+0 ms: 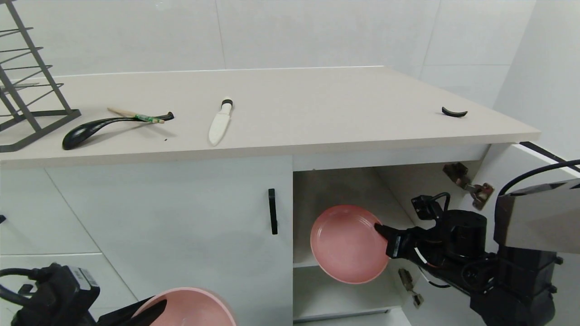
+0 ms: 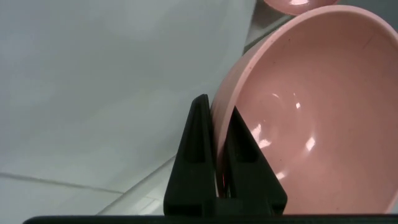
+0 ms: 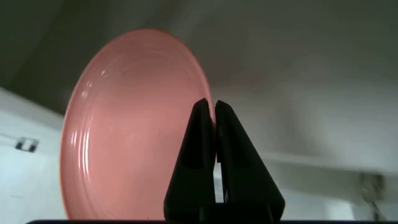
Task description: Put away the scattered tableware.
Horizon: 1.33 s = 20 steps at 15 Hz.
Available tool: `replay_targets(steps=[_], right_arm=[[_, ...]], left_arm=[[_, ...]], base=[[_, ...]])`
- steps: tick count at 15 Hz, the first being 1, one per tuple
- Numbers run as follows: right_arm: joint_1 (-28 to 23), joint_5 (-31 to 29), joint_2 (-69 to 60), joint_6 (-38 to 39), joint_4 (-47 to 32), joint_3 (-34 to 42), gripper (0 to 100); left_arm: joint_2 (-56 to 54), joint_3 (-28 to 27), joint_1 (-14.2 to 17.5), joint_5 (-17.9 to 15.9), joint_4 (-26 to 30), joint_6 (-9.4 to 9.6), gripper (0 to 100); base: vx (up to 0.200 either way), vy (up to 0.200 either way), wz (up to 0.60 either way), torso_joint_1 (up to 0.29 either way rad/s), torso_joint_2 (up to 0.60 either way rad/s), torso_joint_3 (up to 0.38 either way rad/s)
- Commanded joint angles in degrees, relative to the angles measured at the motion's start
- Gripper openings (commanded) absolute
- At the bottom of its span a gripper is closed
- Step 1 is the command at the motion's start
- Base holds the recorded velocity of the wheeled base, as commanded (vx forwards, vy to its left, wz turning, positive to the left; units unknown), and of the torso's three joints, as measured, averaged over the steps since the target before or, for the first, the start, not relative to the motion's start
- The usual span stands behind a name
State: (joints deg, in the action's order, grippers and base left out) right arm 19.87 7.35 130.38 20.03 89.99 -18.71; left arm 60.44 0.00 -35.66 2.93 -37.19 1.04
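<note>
The pink bowl [image 1: 192, 308] is cut off by the head view's lower edge, its rim clamped in our left hand [image 2: 216, 111] before the shut cupboard door [image 1: 181, 217]. Our right hand [image 1: 379, 227] pinches the rim of the pink plate [image 1: 344, 246], held on edge in the mouth of the open cupboard [image 1: 335, 185] and hiding part of its shelf [image 1: 301, 262]. On the worktop [image 1: 317, 104] above lie a black spoon [image 1: 77, 133] crossed by chopsticks [image 1: 129, 113], a white knife [image 1: 220, 122] and 1 small black curved piece [image 1: 454, 112] we cannot identify.

No text, label or number is legible on anything here
</note>
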Motion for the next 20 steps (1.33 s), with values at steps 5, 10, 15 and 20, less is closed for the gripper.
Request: replay_targets(steps=[5,10,15,20], right_arm=[[0.78,-0.14,6.12,0.27,0.01,-4.23,0],[-0.01,-0.23,12.18,0.27,0.01,-11.17,0],[-1.94,-0.23,16.14,0.63,0.01,-16.88,0],[-2.47,-0.23,19.04,0.8,0.01,-21.1,0]], left_arm=[[-0.94,0.0,-0.2,0.06,-0.95,-0.07,0],[-0.85,0.0,0.06,0.06,-1.57,-0.25,0],[-0.76,0.0,0.24,0.06,-1.65,-0.25,0],[-0.76,0.0,0.24,-0.03,-1.74,-0.33,0]], base=[[0.0,0.0,0.0,0.0,0.0,0.0],[0.0,0.0,0.0,0.0,0.0,0.0],[0.0,0.0,0.0,0.0,0.0,0.0],[0.0,0.0,0.0,0.0,0.0,0.0]])
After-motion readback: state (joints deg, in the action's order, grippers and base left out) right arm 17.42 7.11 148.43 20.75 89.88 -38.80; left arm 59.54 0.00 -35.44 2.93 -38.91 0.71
